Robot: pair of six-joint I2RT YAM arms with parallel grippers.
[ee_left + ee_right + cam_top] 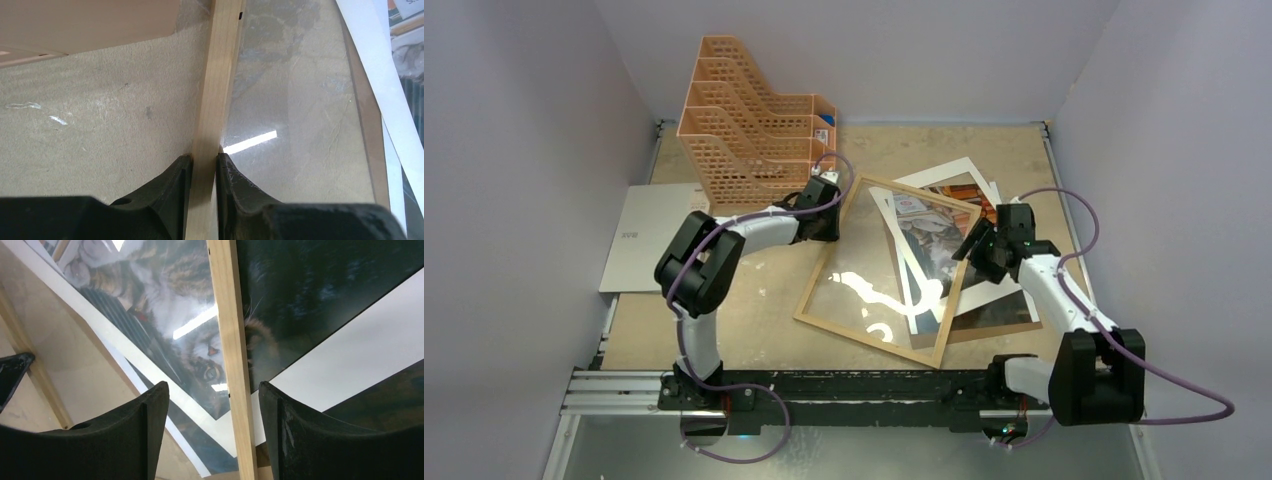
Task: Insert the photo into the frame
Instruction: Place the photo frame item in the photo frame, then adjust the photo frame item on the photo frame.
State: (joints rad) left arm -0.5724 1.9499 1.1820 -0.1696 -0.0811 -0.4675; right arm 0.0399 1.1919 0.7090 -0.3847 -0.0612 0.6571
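Observation:
The frame (864, 338), thin light wood with a glass pane, lies tilted across the middle of the table. The photo (929, 240), a cat print with a wide white border, lies partly under its right half and sticks out past the far corner. My left gripper (829, 215) is shut on the frame's left rail (215, 100) near the far corner, one finger on each side (205, 162). My right gripper (974, 245) is open and straddles the right rail (230, 330) without touching it (214, 390). The cat print (175, 300) shows through the glass.
An orange lattice file organizer (744, 120) stands at the back left, close behind my left gripper. A pale sheet (649, 235) lies off the table's left side. A dark brown board (999, 305) lies under the prints at the right. Walls close in on three sides.

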